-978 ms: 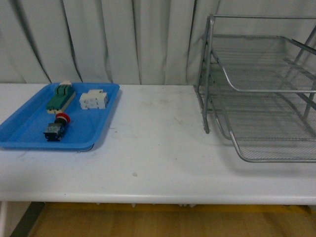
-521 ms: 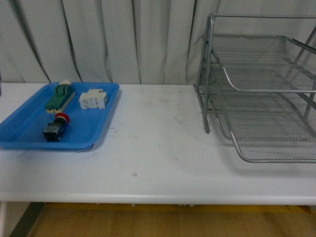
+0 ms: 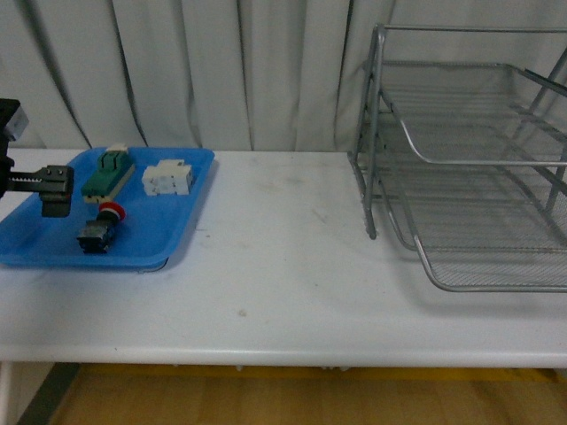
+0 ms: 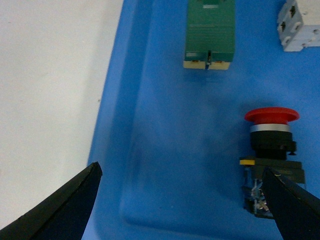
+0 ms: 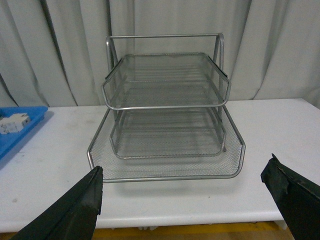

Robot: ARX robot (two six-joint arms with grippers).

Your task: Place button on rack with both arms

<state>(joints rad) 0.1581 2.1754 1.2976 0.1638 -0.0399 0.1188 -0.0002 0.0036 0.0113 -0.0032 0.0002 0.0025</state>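
The button [image 3: 99, 228], red cap on a black body, lies on its side in the blue tray [image 3: 177, 221] at the table's left. My left gripper [image 3: 53, 190] hovers open over the tray's left part, just left of the button. In the left wrist view the button [image 4: 272, 150] lies by one black finger [image 4: 295, 205] of the open gripper [image 4: 181, 172], not between the jaws. The silver wire rack [image 3: 469, 168] stands at the right. My right gripper [image 5: 185, 170] is open and empty, facing the rack [image 5: 165, 100] from a distance; it is out of the front view.
A green-and-cream block [image 3: 108, 173] and a white blocky component [image 3: 168, 177] lie at the back of the tray; both show in the left wrist view, the block [image 4: 210, 35] and the component [image 4: 300, 25]. Grey curtains hang behind the white table [image 3: 283, 266].
My left gripper has come into the front view from the left edge and now hangs over the tray. The button, tray and rack have not moved.
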